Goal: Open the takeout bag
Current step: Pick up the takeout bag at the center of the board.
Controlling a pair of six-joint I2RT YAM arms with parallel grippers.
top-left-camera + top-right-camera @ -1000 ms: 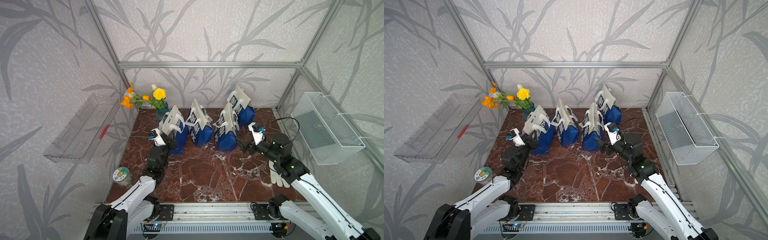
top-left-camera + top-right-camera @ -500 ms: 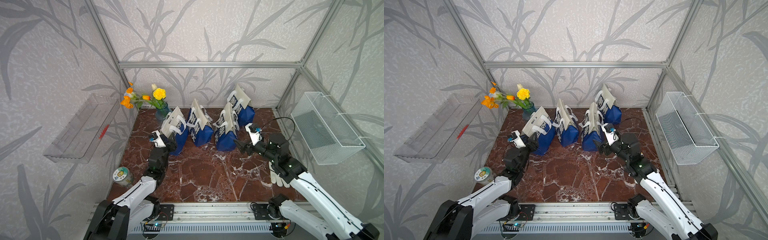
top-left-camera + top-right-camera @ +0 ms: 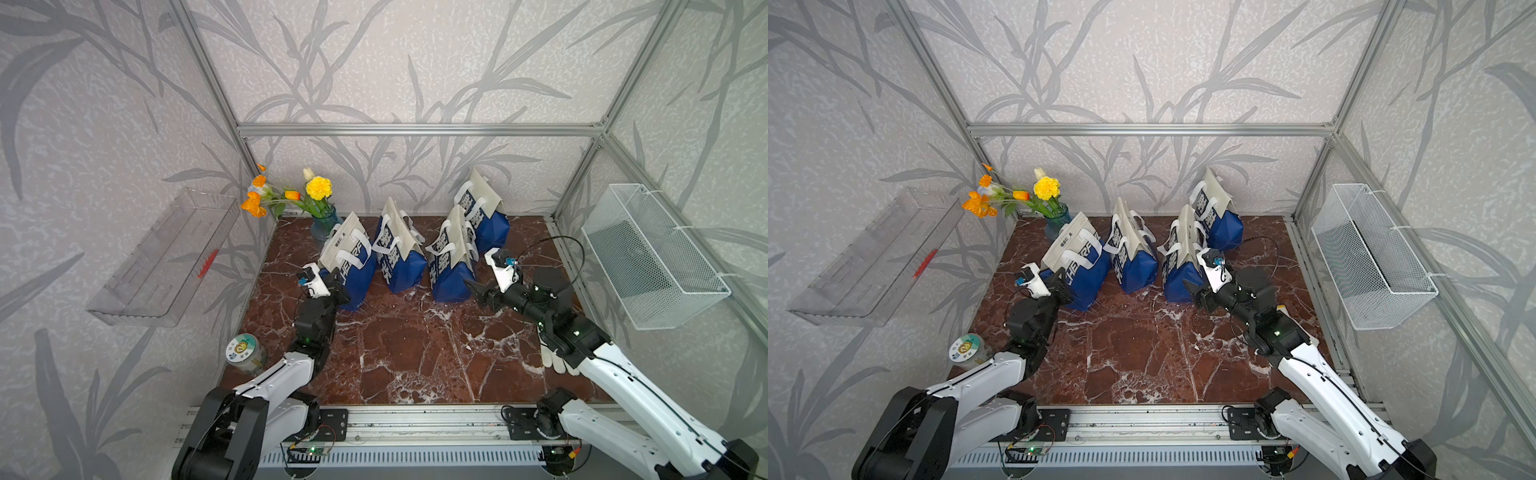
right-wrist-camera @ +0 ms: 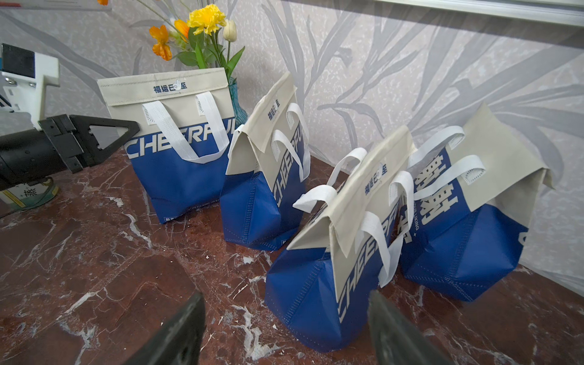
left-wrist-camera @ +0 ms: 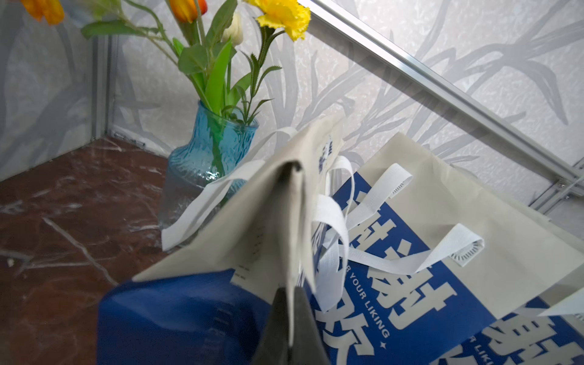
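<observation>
The takeout bag [image 3: 348,262] stood on the marble table [image 3: 399,353] right at the tip of my left claw [image 5: 290,292], whose fingers [image 5: 275,322] were pressed together on the bag's beige side fold. Just past that claw stood a neighbouring bag [image 5: 442,240] and, behind the pinched one, the blue vase [image 5: 210,158] of flowers [image 5: 281,15]. My right claw [image 3: 474,291] was spread wide, gripping nothing, with another bag [image 4: 331,268] close ahead of its tips.
</observation>
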